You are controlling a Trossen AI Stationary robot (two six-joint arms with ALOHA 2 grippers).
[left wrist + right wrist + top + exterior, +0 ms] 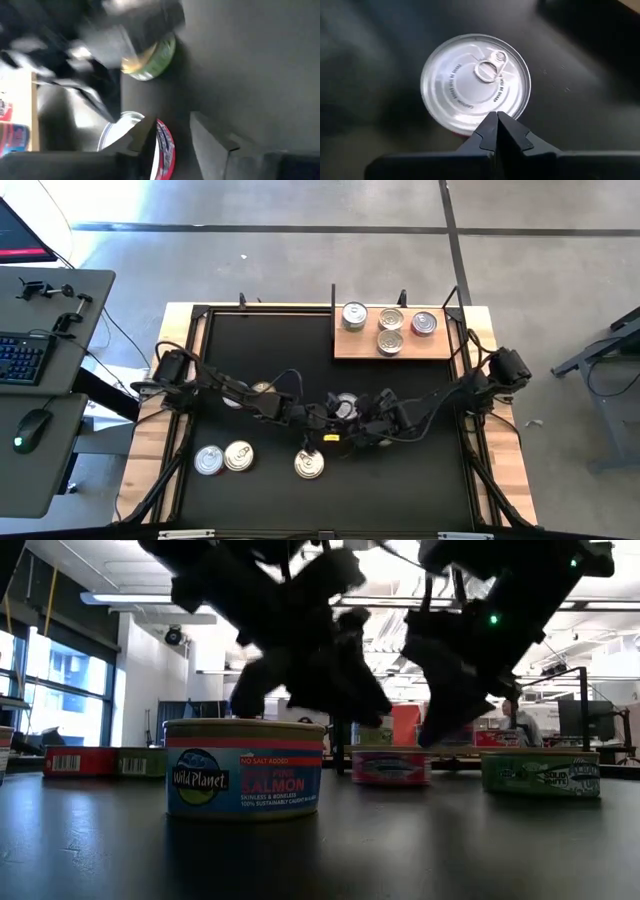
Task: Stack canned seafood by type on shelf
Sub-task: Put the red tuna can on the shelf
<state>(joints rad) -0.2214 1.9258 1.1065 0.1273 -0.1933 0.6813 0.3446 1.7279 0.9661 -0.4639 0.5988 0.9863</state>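
Four silver-lidded tins (390,327) are set upright on the light wooden shelf (345,346), well beyond both tools. A red-sided tin (475,83), lid up, is seen just ahead of the right tool (496,120). Three more tins (238,457) lie flat nearer the front edge.

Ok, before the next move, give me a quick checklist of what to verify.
1. Shelf has bare space beside its four cans: ok.
2. Left arm jaws open beside the red-sided can: ok.
3. Right arm jaws open for the silver-lidded can below them: not ok, shut.
4. Arms clear of each other mid-table: cannot tell, they crowd together.
5. Three front cans upright: ok.
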